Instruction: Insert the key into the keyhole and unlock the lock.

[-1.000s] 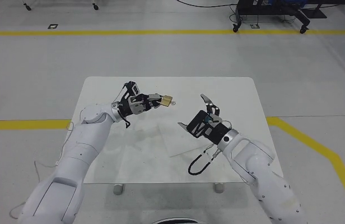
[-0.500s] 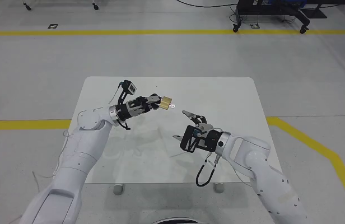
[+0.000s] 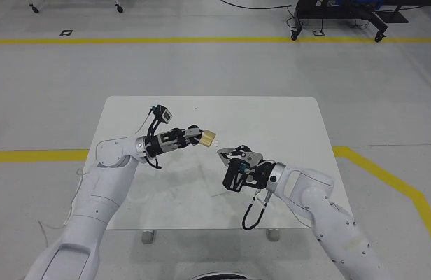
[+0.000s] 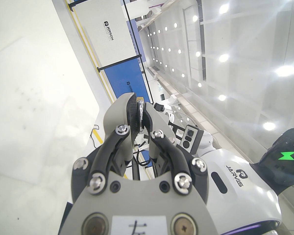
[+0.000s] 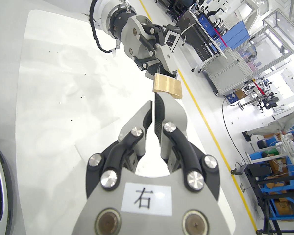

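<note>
**Counter [image 3: 285, 119] white, lock [image 3: 208, 136] held above it**

Grey floor [image 3: 201, 63] with yellow lines surrounds the counter. Left end effector [image 3: 194, 135] is clamped on the shackle [image 4: 140, 105], holding the brass lock in the air over the counter's middle. The lock's long axis lies roughly level, along the line between the two arms. Its shackle end points to the left end effector and its base points to the right end effector [image 3: 226, 152]. Right end effector is narrow, pads nearly together, with its tips just beside the lock's base. No key sits between the pads.
</note>
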Controlling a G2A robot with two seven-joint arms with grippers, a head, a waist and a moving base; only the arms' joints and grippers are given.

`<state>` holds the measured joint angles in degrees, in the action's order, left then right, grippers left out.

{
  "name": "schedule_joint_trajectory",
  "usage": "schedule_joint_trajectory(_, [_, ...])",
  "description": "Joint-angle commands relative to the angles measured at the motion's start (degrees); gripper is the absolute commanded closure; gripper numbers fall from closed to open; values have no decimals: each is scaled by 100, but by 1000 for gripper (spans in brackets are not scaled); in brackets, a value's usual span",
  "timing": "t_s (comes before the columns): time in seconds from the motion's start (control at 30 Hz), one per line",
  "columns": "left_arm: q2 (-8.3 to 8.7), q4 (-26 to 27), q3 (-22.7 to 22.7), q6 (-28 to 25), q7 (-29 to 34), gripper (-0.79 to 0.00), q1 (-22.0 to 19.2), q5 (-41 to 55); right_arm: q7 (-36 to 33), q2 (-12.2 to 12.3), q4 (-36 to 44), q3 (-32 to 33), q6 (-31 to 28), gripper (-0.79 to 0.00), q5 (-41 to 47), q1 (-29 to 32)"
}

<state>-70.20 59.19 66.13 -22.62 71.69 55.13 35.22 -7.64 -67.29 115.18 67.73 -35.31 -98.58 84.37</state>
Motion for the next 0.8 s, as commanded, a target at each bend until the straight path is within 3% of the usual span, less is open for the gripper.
schedule_joint_trajectory(0.0, [5, 18, -8, 17, 65, 0, 13, -3, 0, 5, -7, -6, 9, 0, -18, -6])
schedule_joint_trajectory(0.77, [-27, -73, -120, 228, 283, 0, -102, 312, -41, 51, -142, -62, 39, 0, 20, -128])
